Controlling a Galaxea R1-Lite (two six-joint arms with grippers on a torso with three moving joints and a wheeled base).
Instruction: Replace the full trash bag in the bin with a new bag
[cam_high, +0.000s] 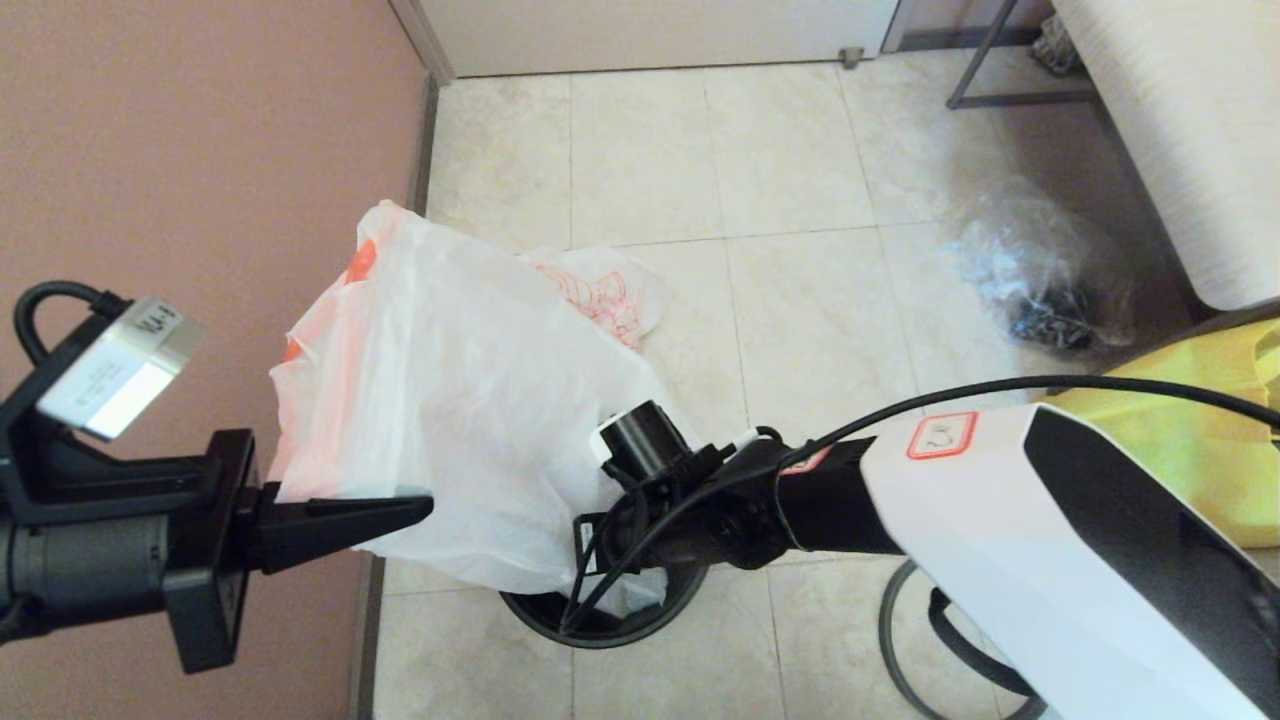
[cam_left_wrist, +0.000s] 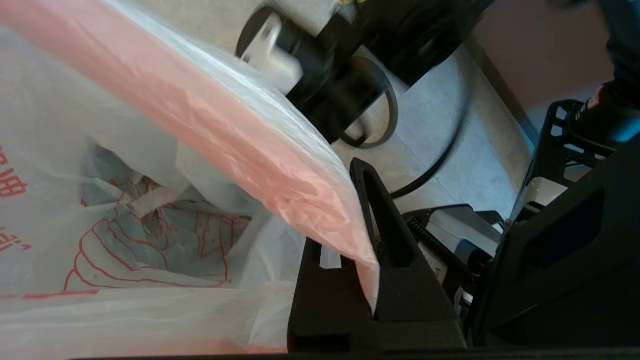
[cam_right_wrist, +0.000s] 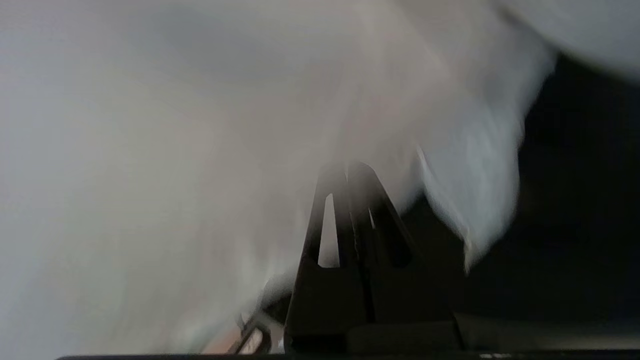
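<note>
1. Above the bin (cam_high: 600, 612), the left gripper (cam_high: 400, 515) is clamped on the orange-pink hem of the new bag (cam_high: 450, 400), holding it up.
2. The right gripper (cam_right_wrist: 352, 200) is also closed on that bag's film, nearer the bin.
3. This looks like the lining step; next, the mouth likely needs spreading over the bin's rim.
4. Beyond the bin, the full trash bag (cam_high: 600, 290) lies on the floor; the bin's inside is hidden.
</note>
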